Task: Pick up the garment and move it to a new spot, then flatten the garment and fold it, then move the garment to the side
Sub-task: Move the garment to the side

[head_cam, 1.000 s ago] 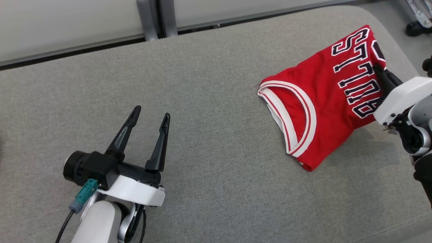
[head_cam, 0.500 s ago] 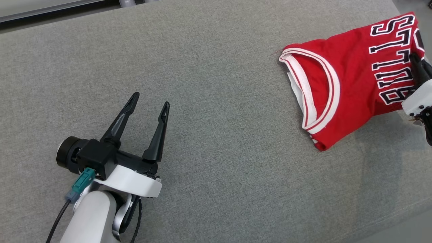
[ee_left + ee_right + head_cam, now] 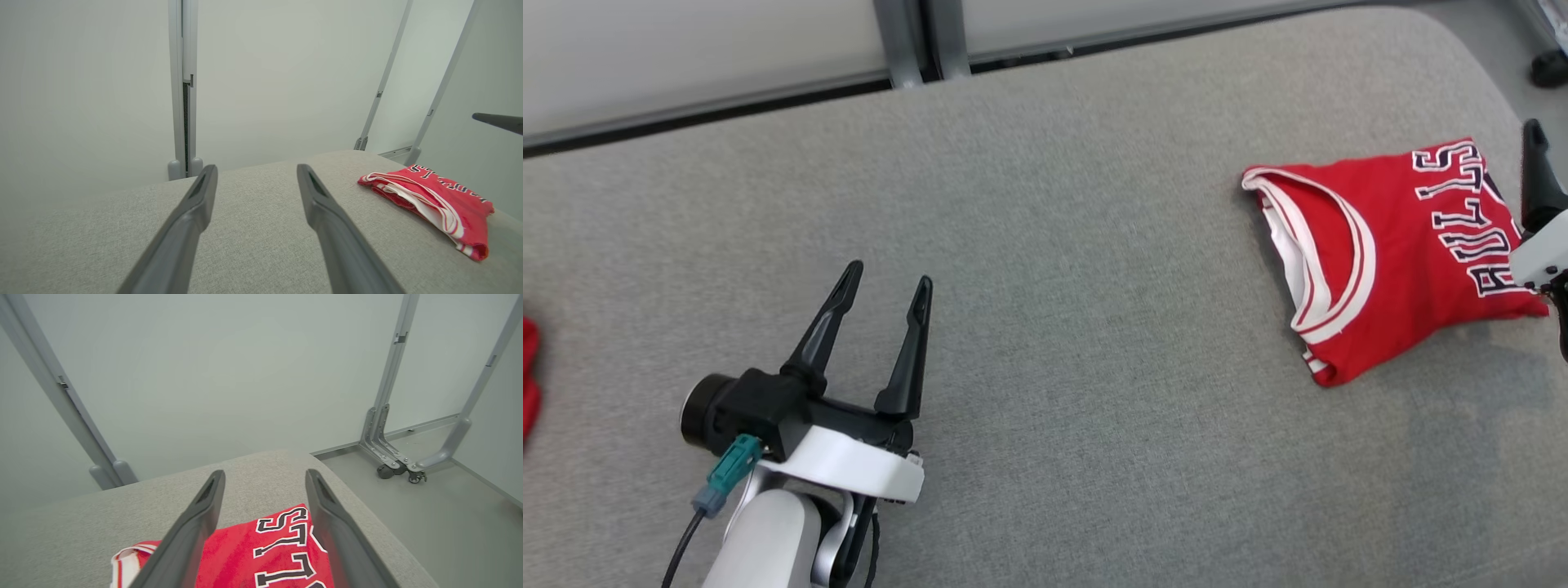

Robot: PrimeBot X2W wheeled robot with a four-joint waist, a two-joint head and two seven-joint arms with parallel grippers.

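The garment [image 3: 1388, 261] is a red jersey with white trim and dark lettering. It lies folded on the grey padded table [image 3: 1045, 245], near the table's right end. It also shows at the right of the left wrist view [image 3: 433, 200]. My right gripper [image 3: 263, 475] stands open just above the garment's [image 3: 261, 555] lettered end, with nothing between its fingers. One of its fingers [image 3: 1535, 175] shows at the right edge of the head view. My left gripper [image 3: 889, 273] is open and empty at the lower left, far from the garment.
A bit of another red cloth [image 3: 528, 371] shows at the table's left edge. The table's rounded right end drops to the floor. There, grey frame posts stand on casters [image 3: 402, 471]. Pale wall panels run behind the table.
My right gripper has opened and let go of the garment, which now lies flat on the table instead of hanging lifted at its lettered end. The head camera has shifted.
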